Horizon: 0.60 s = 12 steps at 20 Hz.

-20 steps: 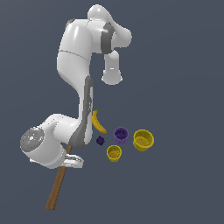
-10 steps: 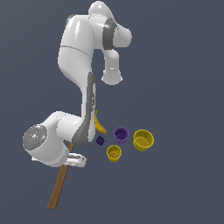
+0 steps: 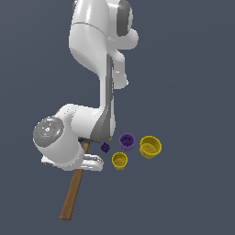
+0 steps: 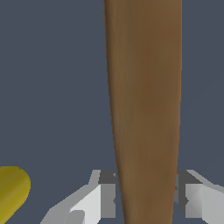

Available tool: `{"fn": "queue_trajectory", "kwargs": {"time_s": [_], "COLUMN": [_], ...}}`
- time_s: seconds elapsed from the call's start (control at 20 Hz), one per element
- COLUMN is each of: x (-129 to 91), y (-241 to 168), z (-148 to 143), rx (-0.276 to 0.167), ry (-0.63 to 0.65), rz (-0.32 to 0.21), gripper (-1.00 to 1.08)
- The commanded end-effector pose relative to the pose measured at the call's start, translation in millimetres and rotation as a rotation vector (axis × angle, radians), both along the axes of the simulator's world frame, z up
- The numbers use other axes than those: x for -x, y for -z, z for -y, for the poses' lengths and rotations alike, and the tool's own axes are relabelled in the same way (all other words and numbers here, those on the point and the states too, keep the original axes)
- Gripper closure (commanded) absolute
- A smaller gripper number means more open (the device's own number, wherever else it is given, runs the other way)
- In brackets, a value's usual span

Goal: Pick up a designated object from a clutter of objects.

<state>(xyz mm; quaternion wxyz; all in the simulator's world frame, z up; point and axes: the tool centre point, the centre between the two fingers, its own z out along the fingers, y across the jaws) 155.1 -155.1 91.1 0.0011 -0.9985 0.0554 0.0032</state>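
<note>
- Two grey fingers (image 4: 101, 199) of the gripper (image 4: 146, 199) sit on either side of the hammer (image 4: 144, 105) handle.
- From the exterior view, the hammer (image 3: 73, 193) handle slants out below the gripper (image 3: 89, 161) (its head is hidden behind the arm).
- Just beside, toward the exterior view's right: a tiny dark purple piece (image 3: 105, 147), a purple cup (image 3: 126, 142), a small yellow cup (image 3: 119, 160) and a larger yellow cup (image 3: 150, 147).
- One rounded yellow object (image 4: 11, 190) shows in the wrist view; which it is, I cannot tell.

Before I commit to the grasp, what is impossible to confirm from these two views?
- Hammer head: exterior view, hidden behind the arm; wrist view shows only the handle.
- Gripper contact: fingers flank the handle, touching unclear.
- Banana: cut off by the wrist view's edge; arm-hidden in the exterior view.
</note>
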Motion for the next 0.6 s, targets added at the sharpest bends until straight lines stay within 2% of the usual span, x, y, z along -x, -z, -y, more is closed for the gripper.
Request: {"fn": "queue_trajectory", "kwargs": {"time_s": [0.0,0.55], "x": [-1,0], "y": [-25,-122], "z": [-21,-112], "rx": [0.001,0.002], "ry": [0.0,0.0], "rz": [0.005,0.006], "gripper": [1.08,1.08]}}
